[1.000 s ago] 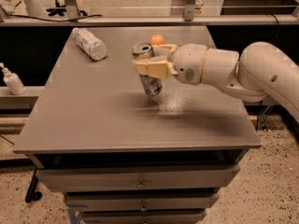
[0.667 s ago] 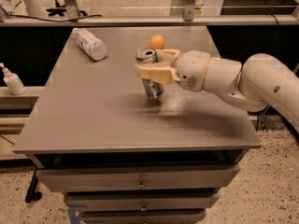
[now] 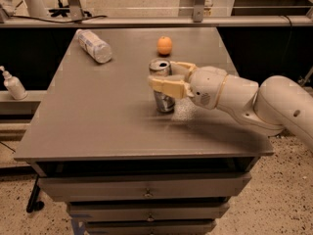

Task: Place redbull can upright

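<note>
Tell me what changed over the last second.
The gripper, closed on the can, moved down and a little to the right in the view. The can is now upright, with its base on or just above the table. The grip is now opening to let go of the can. The bottle and the orange stayed put.
</note>
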`<state>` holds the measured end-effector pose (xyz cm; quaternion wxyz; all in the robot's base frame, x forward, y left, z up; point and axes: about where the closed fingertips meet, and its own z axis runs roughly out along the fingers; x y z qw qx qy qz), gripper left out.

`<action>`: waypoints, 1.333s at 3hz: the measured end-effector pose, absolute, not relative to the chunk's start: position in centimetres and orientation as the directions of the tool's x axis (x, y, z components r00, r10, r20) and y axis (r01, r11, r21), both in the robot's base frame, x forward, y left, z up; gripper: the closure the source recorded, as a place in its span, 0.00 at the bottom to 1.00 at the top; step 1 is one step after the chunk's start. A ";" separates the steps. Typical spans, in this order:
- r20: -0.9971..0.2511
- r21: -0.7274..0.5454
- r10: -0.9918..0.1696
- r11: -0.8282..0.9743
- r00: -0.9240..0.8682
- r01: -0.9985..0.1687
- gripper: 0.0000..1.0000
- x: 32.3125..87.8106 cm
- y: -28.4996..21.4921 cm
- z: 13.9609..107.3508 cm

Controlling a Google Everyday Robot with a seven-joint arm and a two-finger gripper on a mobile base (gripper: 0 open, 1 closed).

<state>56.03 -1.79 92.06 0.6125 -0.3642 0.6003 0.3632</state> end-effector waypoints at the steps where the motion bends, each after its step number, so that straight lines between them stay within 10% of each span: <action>1: -1.000 0.004 0.018 0.496 0.005 -0.868 0.36 55.3 -2.5 91.3; 2: -1.000 0.015 0.021 0.520 -0.005 -0.854 0.12 54.6 -3.1 90.8; 4: -1.000 0.005 -0.018 0.527 -0.017 -0.850 0.00 53.7 -3.8 91.8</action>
